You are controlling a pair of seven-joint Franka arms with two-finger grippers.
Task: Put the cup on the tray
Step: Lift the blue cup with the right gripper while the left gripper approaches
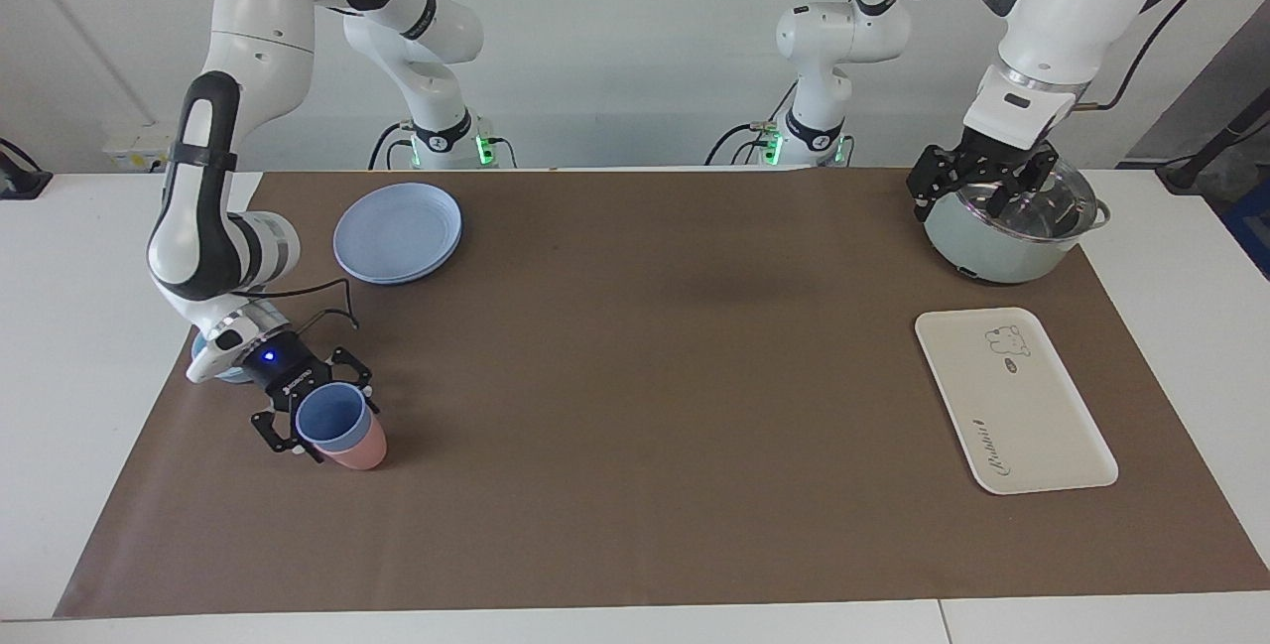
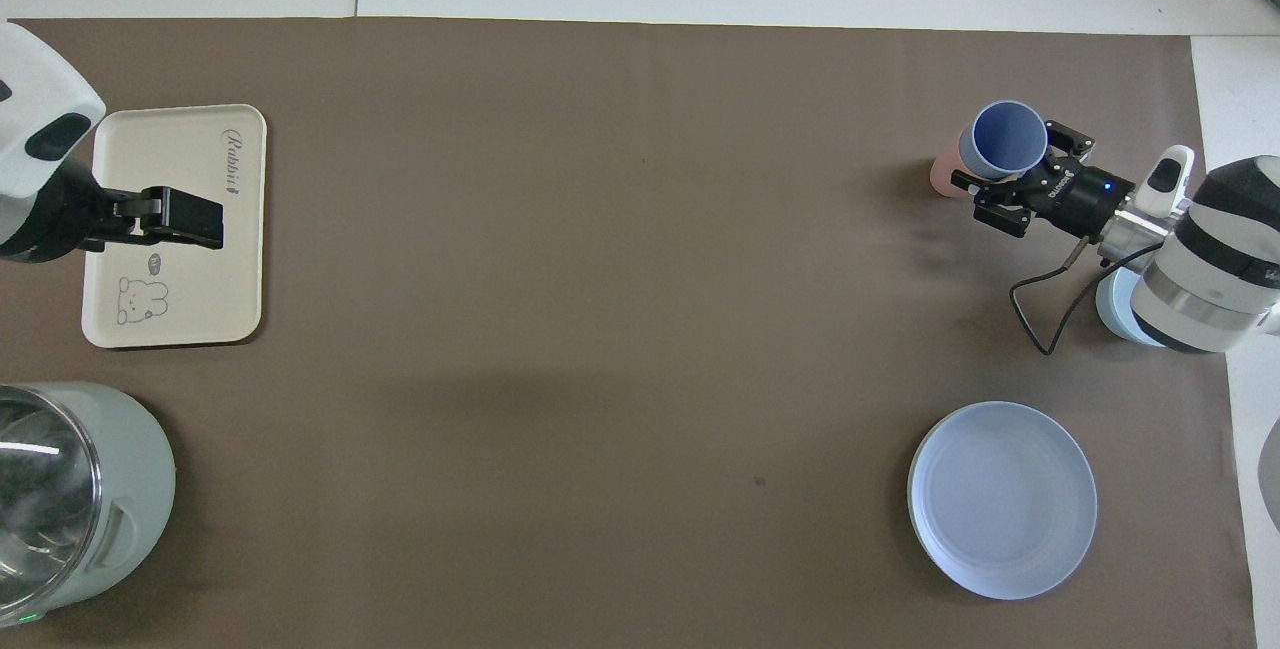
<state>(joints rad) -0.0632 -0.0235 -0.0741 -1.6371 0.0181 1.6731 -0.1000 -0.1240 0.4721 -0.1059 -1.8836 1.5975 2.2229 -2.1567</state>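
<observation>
Item: the blue cup (image 1: 331, 418), a small tapered tumbler without handle, was recorded toward the right arm's end of the table, nested mouth-up in a salmon-pink cup (image 1: 359, 450) of the same shape that stood on the brown mat (image 1: 635, 406). The right gripper (image 1: 316, 406) was found low at the blue cup, its fingers still wide open around the cup's sides and just starting to close.

The tray (image 1: 1032, 416), cream-white with a bear drawing and cursive lettering, was logged flat on the mat at the left arm's end of the table, well apart from the cup.

The left gripper (image 1: 982, 186) was noted raised near the tray, with the pale green pot (image 1: 992, 247) placed nearer to the robots; the gripper's fingers were spread wide and nothing was held.

A round blue plate (image 1: 397, 232) was listed nearer to the robots than the cups. A light-blue bowl (image 2: 1115, 314) was partly hidden under the right arm.
</observation>
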